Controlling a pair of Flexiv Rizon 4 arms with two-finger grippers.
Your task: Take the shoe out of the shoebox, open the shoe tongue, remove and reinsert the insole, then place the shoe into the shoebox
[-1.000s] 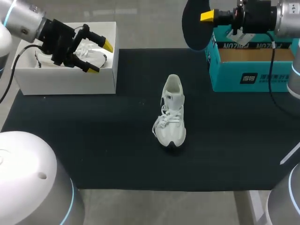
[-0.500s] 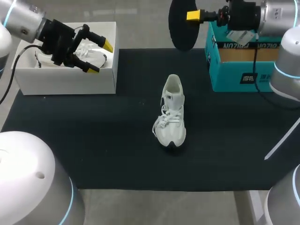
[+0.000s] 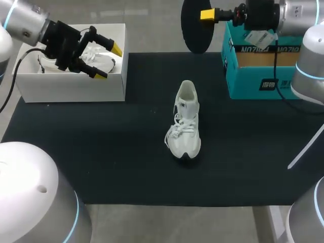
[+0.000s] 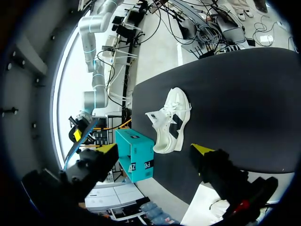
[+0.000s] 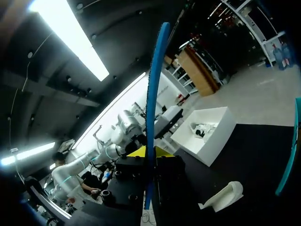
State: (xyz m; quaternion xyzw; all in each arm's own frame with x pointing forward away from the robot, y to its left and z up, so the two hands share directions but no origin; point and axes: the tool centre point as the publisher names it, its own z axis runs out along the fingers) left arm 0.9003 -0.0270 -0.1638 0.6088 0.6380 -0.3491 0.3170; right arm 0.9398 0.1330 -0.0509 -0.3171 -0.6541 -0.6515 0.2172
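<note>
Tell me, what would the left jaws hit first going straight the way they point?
Probably the white lace-up sneaker on the black mat, which sits straight ahead between them; depth is unclear, so the mat might come first.

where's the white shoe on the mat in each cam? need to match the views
Head view: white shoe in the middle of the black mat.
Left wrist view: on the mat, ahead of the open left gripper, teal box off to one side.
Right wrist view: only part of it shows, beyond the held insole.
Shared landmark: the black mat, in all three.
</note>
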